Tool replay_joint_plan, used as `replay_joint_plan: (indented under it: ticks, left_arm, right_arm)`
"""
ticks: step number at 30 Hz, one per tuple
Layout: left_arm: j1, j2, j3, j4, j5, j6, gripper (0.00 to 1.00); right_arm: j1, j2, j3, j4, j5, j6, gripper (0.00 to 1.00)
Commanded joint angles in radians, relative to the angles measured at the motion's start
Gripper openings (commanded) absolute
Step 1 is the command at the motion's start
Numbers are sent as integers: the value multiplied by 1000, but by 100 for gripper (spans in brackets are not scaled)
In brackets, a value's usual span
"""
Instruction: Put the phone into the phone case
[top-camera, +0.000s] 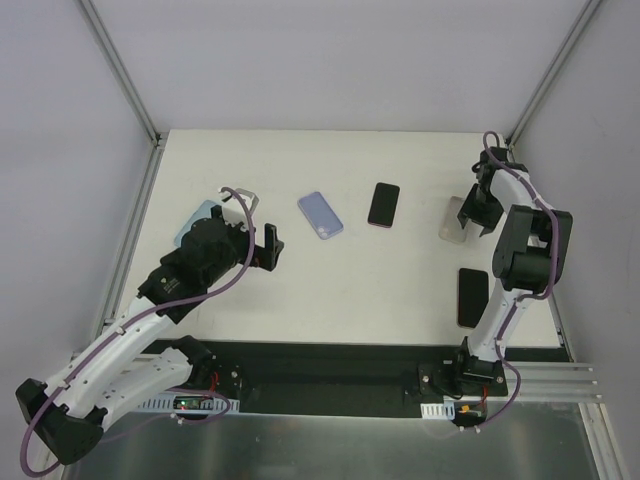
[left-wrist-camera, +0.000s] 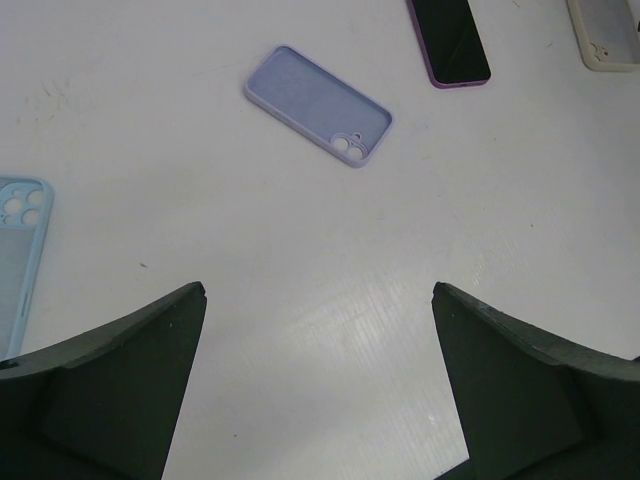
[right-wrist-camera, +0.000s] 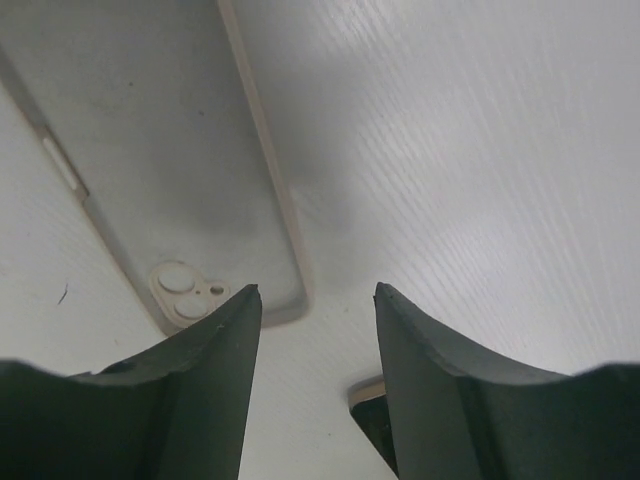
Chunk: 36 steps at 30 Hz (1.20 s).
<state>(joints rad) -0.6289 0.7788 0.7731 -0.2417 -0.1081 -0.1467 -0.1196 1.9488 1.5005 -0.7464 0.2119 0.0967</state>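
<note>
A black phone (top-camera: 383, 204) lies at mid-table; its lower end shows in the left wrist view (left-wrist-camera: 450, 40). An empty lavender case (top-camera: 320, 214) lies left of it, inside facing up (left-wrist-camera: 318, 105). My left gripper (top-camera: 270, 247) is open and empty, hovering near the lavender case (left-wrist-camera: 318, 290). My right gripper (top-camera: 478, 215) is half open, closing and empty, low over the end of a pale beige case (top-camera: 455, 218), whose camera cutout sits beside my left finger (right-wrist-camera: 185, 290). A second dark phone (top-camera: 472, 297) lies near the right arm; its corner shows (right-wrist-camera: 372, 412).
A light blue case (top-camera: 195, 222) lies partly under the left arm and at the left edge of the left wrist view (left-wrist-camera: 20, 250). The beige case also shows at the top right of that view (left-wrist-camera: 605, 35). Frame posts and walls bound the table.
</note>
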Motion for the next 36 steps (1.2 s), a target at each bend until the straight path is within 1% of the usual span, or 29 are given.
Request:
replay_joint_plan:
  ticks: [1,4,8,9,10,12,13,14,16,17,19,20,22,23,25,27,28,29,30,31,32,33,34,35,36]
  left_arm:
    - [-5,-29,8,39,-18,2,95]
    - [-6,-41,-1,39,-2,15,95]
    - [-5,-65,-12,51,31,36,95]
    - [-6,-72,-14,53,34,42,95]
    - [-6,-75,-17,56,35,45,95]
    - [-6,-72,-24,61,25,47,94]
    - [-6,-69,-24,62,27,48,93]
    - [-6,-64,-24,62,31,50,93]
    - [-8,-61,-24,64,50,47,91]
    - [-8,-55,-26,62,54,44,91]
    - [-8,-55,-26,62,47,33,90]
    - [-8,-53,-23,62,36,29,90]
    - [-8,-55,-23,64,2,19,90]
    - [-8,-59,-24,64,-8,18,90]
    - [-8,-76,-28,62,-45,19,90]
    - [-8,-98,-31,62,-89,22,91]
    - [-8,-104,-32,62,-140,22,90]
    - [-6,-111,-34,62,-163,19,90]
    - [-6,-122,-34,61,-194,18,90]
    - [-8,-130,-35,59,-220,16,90]
    - [-8,-136,-35,55,-276,10,90]
    - [-6,-147,-37,50,-306,7,90]
    - [-6,-154,-38,48,-333,4,89]
    - [-6,-164,-40,48,-387,-2,89]
    - [-6,-182,-41,45,-412,-4,89]
  right_arm:
    - [-28,74,78,-25,-35,-22,52]
    - [-28,122,113,-37,-45,-38,48]
    - [-28,162,144,-61,-69,-61,40]
    - [-28,164,145,-56,-92,-67,36]
    - [-25,164,147,-51,-106,-84,27]
    - [-25,162,155,-39,-155,-115,20]
    - [-22,159,155,-31,-160,-127,13]
    - [-12,150,141,-13,-151,-153,11]
    - [-2,96,109,24,-120,-181,6]
    - [9,67,78,89,-124,-208,5]
    - [21,-23,-8,160,-161,-232,1]
    - [40,-48,-26,204,-163,-238,1]
    - [67,-112,-60,234,-143,-279,1]
    - [101,-131,-69,258,-137,-307,1]
    - [144,-183,-107,288,-117,-403,2]
    - [225,-241,-152,355,-124,-481,2]
    - [257,-261,-205,375,-146,-599,1]
    - [326,-280,-233,410,-166,-656,2]
    - [362,-312,-261,429,-201,-726,2]
    - [397,-324,-320,446,-203,-838,2]
    - [461,-335,-345,482,-256,-901,2]
    - [492,-361,-374,501,-279,-952,2]
    - [521,-373,-403,525,-302,-1047,2]
    - [567,-390,-460,574,-360,-1087,2]
    - [587,-416,-485,600,-396,-1121,1]
